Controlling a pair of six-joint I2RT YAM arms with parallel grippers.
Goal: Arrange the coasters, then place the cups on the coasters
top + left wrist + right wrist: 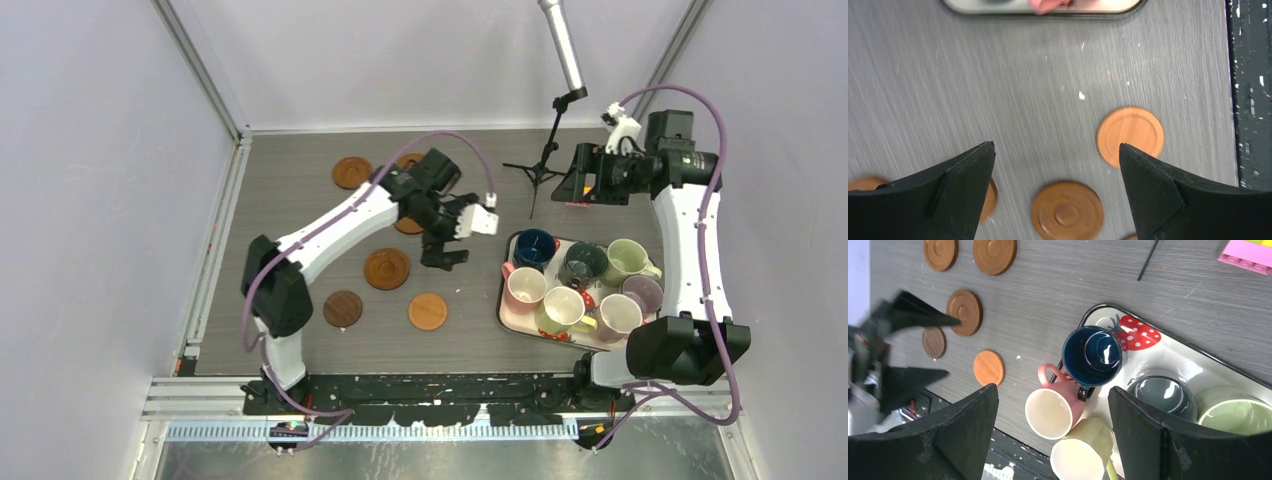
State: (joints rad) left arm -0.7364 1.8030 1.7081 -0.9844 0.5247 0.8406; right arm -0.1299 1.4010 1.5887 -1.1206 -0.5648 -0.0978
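Note:
Several brown coasters (386,268) lie on the grey table left of centre, among them a dark one (343,308) and a light one (428,311). My left gripper (444,250) hangs open above them with nothing between its fingers; in its wrist view (1057,150) a brown coaster (1067,210) and the light coaster (1130,135) lie below. The cups stand on the tray (508,318): dark blue (535,247), dark grey (583,263), green (628,260), pink (524,288), yellow (562,308), cream-pink (620,316), purple (643,292). My right gripper (580,187) is raised at the back, open (1053,389) high behind the tray.
A black tripod stand (545,165) with a silver pole stands at the back centre, next to my right gripper. A pink block (1248,252) lies beyond the tray. The strawberry-print tray rim (1098,309) sits near the table's front right. White walls enclose the table.

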